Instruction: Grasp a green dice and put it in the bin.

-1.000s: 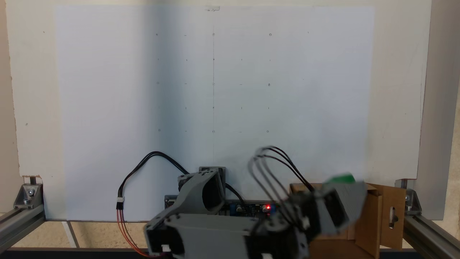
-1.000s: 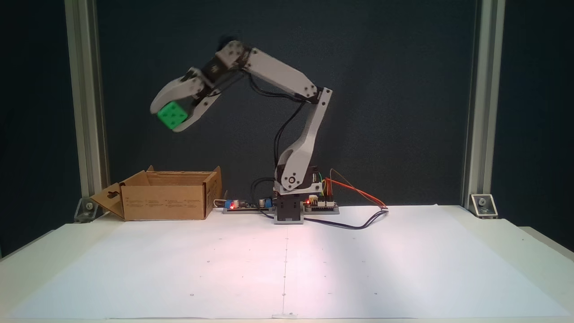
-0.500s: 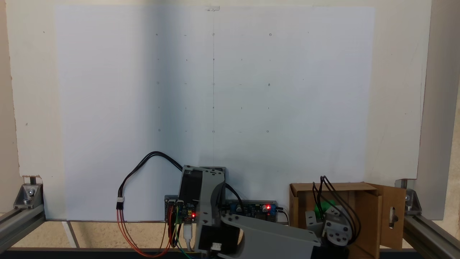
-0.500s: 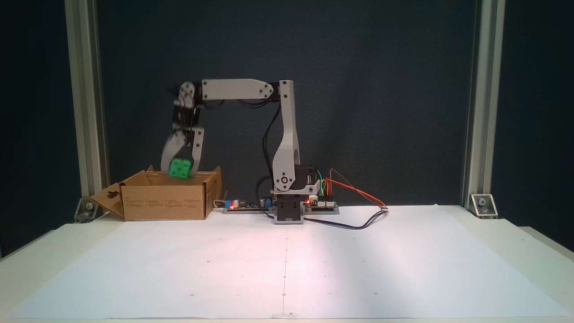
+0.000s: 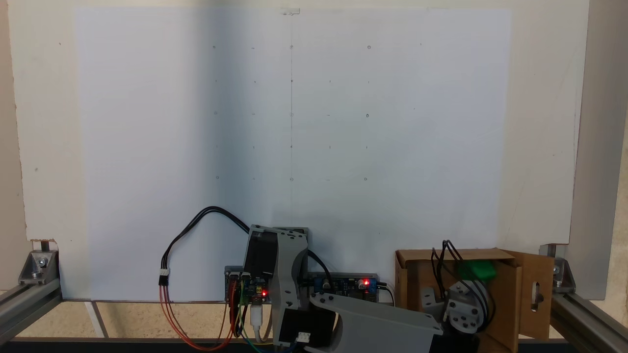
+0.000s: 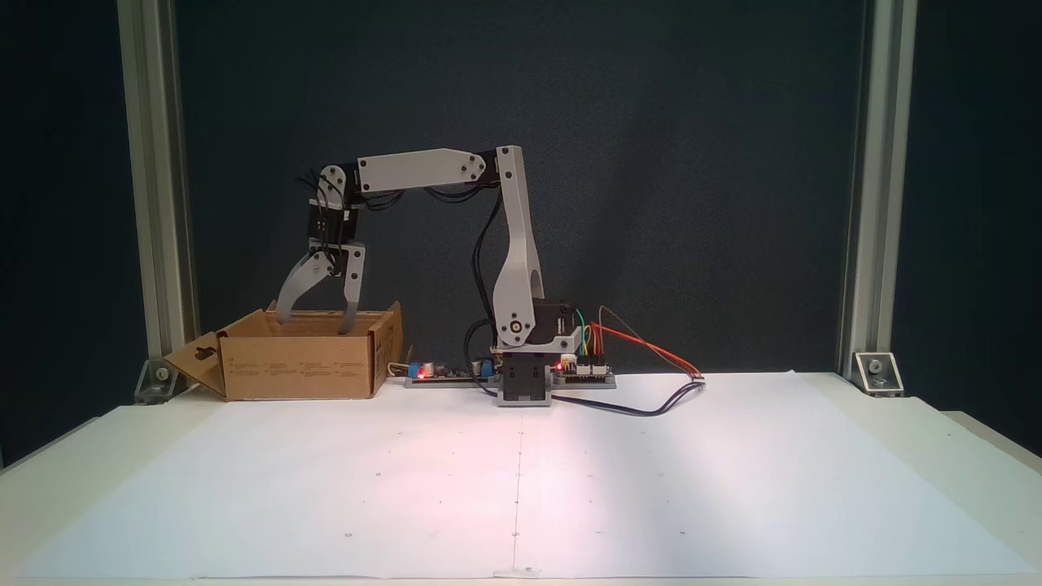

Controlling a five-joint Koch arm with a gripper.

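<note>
Pincer [image 6: 313, 327] apart, empty, tips dipped in box [image 6: 301, 366] at left of frame. Green dice [image 5: 475, 269] inside box, lower right. Drop looks done; only retreat left.

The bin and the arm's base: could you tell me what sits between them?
In a fixed view, a small circuit board with a red light lies between the bin and the arm's base.

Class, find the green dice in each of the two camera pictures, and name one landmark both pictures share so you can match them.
Fixed view from above: the green dice lies inside the cardboard box, lower right, near its far wall.
Fixed view from the front: the dice is hidden behind the box's front wall, under the open pincer.
Shared landmark: the box's side flap with the slot-shaped cutout.
</note>
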